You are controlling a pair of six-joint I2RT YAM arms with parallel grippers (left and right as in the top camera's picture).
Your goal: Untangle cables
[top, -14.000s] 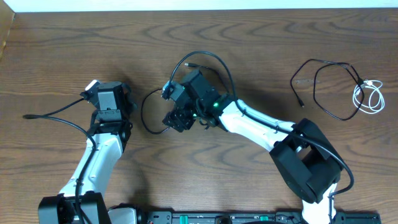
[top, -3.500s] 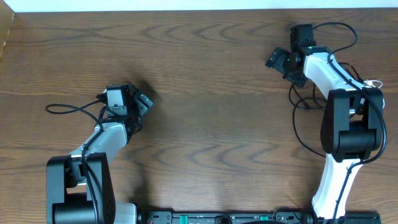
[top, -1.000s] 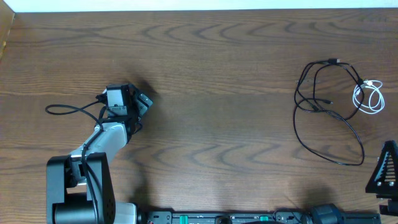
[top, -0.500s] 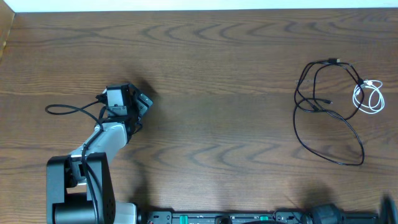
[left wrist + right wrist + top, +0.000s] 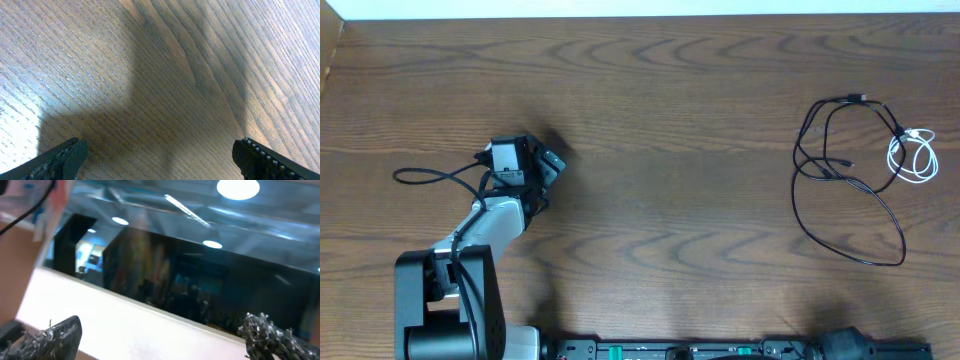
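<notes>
At the left of the wooden table (image 5: 670, 120) the left arm (image 5: 485, 225) reaches up from its base at the near edge, its own thick black wire (image 5: 420, 176) looping out to the left. The left gripper (image 5: 548, 165) points to the right and hangs over bare wood; in the wrist view the left gripper (image 5: 160, 157) has its two fingertips (image 5: 60, 159) spread to opposite corners, with nothing between them but wood grain and shadow. The middle of the table carries nothing to tell of. At the far right lie the cables, well apart from the left arm: the black cables (image 5: 817, 168) cross one another in a loose tangle, one long loop trailing down toward the near right corner, and the short white cable (image 5: 898, 155) sits coiled just beside them at the right edge, its upper end meeting a black strand — whether knotted there is too small to tell. The right gripper (image 5: 157, 330) is outside the overhead view; its wrist camera looks off the table at a pale ledge (image 5: 130, 325) and dark glass (image 5: 165, 275) with lamps (image 5: 238, 188) above, fingertips (image 5: 55, 332) wide apart and empty.
</notes>
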